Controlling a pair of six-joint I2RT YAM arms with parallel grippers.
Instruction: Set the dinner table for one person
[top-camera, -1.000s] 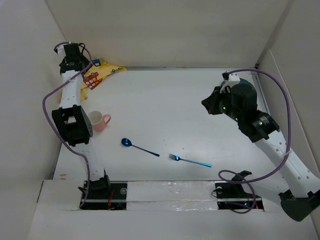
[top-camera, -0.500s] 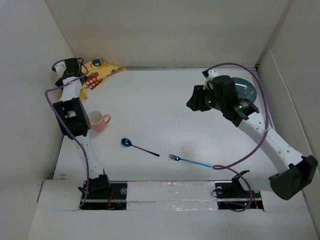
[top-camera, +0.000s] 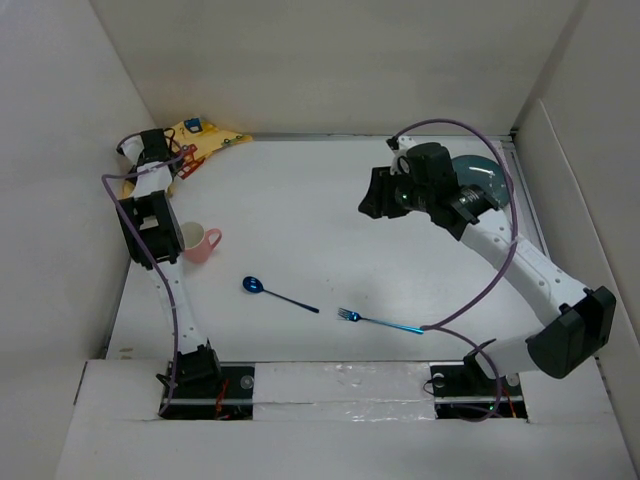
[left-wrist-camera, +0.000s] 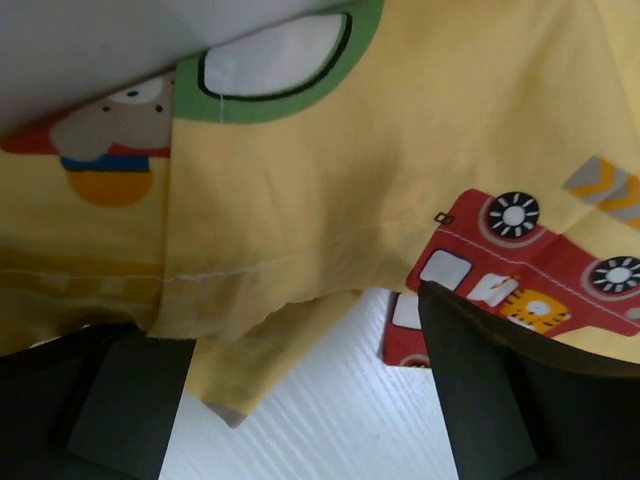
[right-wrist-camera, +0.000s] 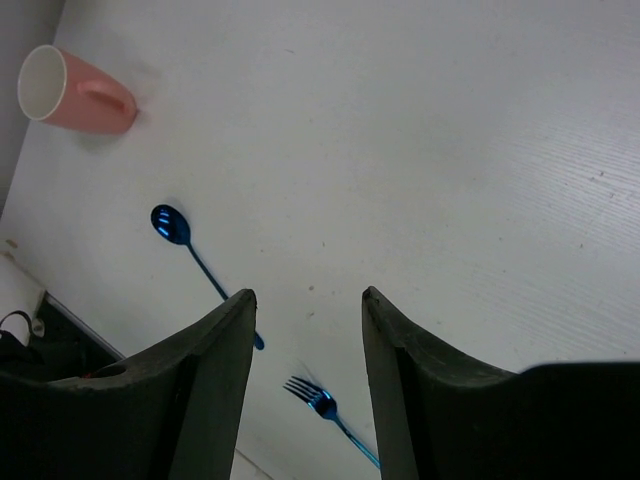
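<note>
The dinner table (top-camera: 320, 230) is a white surface. A crumpled yellow placemat (top-camera: 205, 138) with cartoon cars lies in its far left corner. My left gripper (top-camera: 170, 160) hovers open at that cloth's near edge; the left wrist view shows the placemat (left-wrist-camera: 380, 150) above the fingers (left-wrist-camera: 500, 400), with a folded hem hanging between them. A teal plate (top-camera: 488, 180) lies at the far right, half hidden by my right arm. My right gripper (top-camera: 378, 196) stands open and empty over the table's middle. Nearer lie a pink cup (top-camera: 200, 241), a blue spoon (top-camera: 275, 293) and a blue fork (top-camera: 380, 321).
White walls close in the table on the left, back and right. In the right wrist view, the cup (right-wrist-camera: 75, 95), spoon (right-wrist-camera: 195, 260) and fork (right-wrist-camera: 325, 405) show beyond the open right gripper (right-wrist-camera: 307, 295). A purple cable loops over each arm.
My right arm has swung left off the far right spot, uncovering the teal plate, and its jaws have opened. My left gripper has dropped towards the placemat's near edge.
</note>
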